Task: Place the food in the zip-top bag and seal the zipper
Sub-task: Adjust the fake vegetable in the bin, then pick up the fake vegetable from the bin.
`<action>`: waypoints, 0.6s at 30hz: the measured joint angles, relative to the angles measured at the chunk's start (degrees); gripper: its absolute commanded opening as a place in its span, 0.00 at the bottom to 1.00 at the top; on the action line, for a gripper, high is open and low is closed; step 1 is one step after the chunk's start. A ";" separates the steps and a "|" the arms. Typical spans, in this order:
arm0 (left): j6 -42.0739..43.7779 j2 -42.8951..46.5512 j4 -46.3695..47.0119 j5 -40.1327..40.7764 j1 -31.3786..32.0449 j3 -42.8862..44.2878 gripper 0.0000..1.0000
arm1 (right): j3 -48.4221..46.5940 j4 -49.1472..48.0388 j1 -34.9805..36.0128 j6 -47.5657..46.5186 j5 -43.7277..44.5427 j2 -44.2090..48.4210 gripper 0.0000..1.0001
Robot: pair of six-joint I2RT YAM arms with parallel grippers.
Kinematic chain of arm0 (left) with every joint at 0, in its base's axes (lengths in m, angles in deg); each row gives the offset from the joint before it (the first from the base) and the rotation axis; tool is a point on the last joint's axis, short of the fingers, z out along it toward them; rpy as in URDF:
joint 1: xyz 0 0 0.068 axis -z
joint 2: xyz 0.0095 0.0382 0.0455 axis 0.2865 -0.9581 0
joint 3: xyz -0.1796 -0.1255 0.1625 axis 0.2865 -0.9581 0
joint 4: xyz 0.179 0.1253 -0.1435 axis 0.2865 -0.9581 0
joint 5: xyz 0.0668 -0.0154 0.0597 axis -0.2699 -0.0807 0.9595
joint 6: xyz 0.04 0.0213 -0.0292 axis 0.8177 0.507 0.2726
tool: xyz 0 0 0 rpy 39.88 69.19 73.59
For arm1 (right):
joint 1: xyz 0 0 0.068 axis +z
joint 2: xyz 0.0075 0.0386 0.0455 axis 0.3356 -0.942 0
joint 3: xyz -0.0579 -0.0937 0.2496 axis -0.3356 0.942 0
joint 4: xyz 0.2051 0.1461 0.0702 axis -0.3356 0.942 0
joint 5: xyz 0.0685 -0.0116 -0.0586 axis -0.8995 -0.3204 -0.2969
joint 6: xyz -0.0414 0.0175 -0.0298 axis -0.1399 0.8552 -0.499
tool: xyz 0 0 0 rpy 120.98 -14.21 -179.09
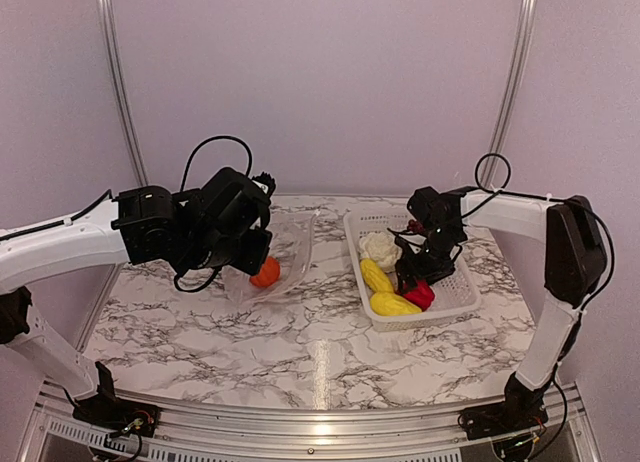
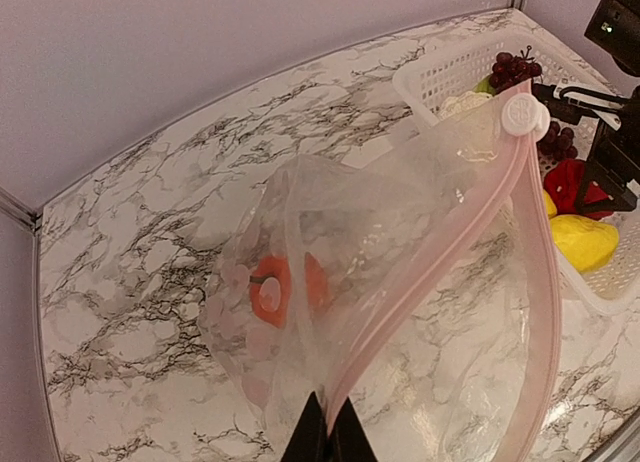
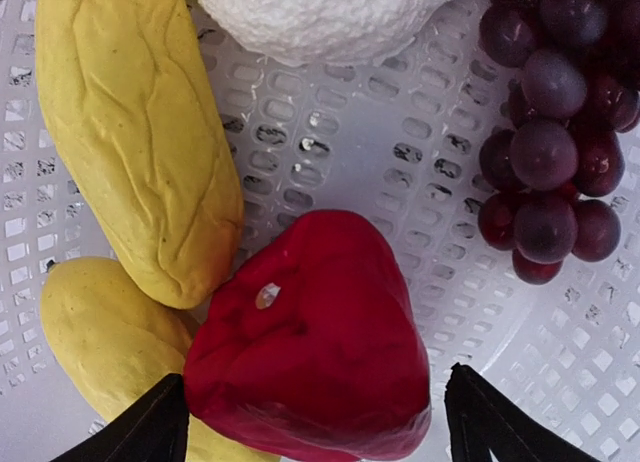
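Observation:
The clear zip-top bag (image 2: 400,242) lies on the marble table with its mouth held up and open. My left gripper (image 2: 328,424) is shut on one pinkish zipper strip (image 2: 450,232), which ends at a white slider (image 2: 522,114). An orange piece (image 1: 265,272) sits inside the bag. My right gripper (image 3: 310,437) hangs open low in the white basket (image 1: 450,300), its fingers (image 3: 140,432) on either side of the red pepper (image 3: 310,332). Two yellow pieces (image 3: 135,132) (image 3: 100,332), white cauliflower (image 3: 320,12) and purple grapes (image 3: 555,132) lie around it.
The basket stands at the right of the table, close to the bag's slider end. The left arm (image 1: 150,232) reaches over the table's left half, above the bag (image 1: 290,244). Metal rails frame the table, with pale walls behind.

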 measured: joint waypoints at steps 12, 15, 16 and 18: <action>0.22 -0.02 0.15 -0.42 0.00 0.02 0.03 | 0.74 -1.97 -0.02 1.73 2.73 -2.36 0.66; 0.46 -0.31 0.17 -0.42 0.00 0.39 0.03 | -0.13 -1.46 -0.02 2.80 4.39 -2.32 0.62; 0.48 -0.55 0.15 -0.42 0.00 0.70 0.03 | -0.70 -1.09 -0.02 3.08 4.92 -2.21 0.61; 0.66 -1.49 0.22 -0.66 0.00 1.84 0.03 | -1.99 -0.57 -0.02 4.00 5.49 -1.46 0.59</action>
